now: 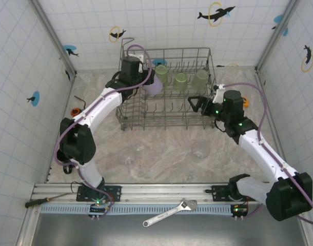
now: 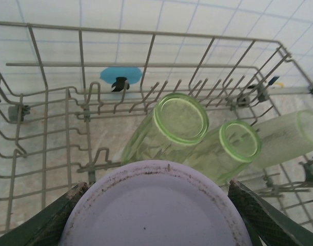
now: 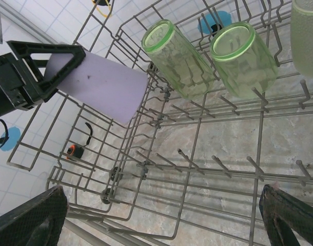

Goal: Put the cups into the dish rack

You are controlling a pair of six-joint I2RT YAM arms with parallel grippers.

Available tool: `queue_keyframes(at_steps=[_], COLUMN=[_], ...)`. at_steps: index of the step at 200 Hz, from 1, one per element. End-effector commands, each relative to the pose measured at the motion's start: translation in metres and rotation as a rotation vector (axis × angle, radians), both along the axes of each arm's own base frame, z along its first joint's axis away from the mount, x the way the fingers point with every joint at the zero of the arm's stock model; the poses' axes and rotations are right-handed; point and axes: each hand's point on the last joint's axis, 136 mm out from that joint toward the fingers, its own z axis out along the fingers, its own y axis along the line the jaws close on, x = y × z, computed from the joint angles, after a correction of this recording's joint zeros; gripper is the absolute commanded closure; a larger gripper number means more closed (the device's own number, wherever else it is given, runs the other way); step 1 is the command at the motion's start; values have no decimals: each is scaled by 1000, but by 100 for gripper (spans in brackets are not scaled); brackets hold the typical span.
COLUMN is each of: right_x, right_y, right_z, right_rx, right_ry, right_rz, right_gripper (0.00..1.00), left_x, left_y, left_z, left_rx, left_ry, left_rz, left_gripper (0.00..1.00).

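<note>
An adjustable wrench [image 1: 169, 212] lies at the near edge, partly on the ribbed rail [image 1: 146, 208]. A black-handled screwdriver [image 1: 46, 199] lies at the rail's left end. A hex key [image 1: 80, 100] and a small orange object [image 1: 74, 110] rest on the marbled tabletop [image 1: 167, 154] near the left wall. A dolphin decal [image 1: 216, 12] marks the tiled back wall.

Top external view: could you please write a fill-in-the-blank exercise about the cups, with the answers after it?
The lavender cup is held by the ___ gripper.
___ green cups lie in the dish rack.
___ clear cups are on the table, outside the dish rack.
Answers: left, three, two.
</note>
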Motion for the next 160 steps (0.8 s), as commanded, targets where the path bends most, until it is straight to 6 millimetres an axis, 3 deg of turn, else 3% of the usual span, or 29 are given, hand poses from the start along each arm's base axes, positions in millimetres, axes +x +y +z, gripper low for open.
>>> queue_keyframes(at_steps=[1,113,160], right_x=[-3,-2,0], right_y=[-5,-8,-7], right_z=[-8,-24,-24], right_rx=[-22,-36,-27], right_ry=[2,28,28], right_rz=[-7,-7,-1], right_gripper=[1,1,1], left_x=[7,13,18], left_y=[5,-8,-4], left_z=[6,-39,-55], left_rx=[65,167,233], left_ry=[-38,0,-2], left_rz=[17,8,26], left_gripper=[100,100,100])
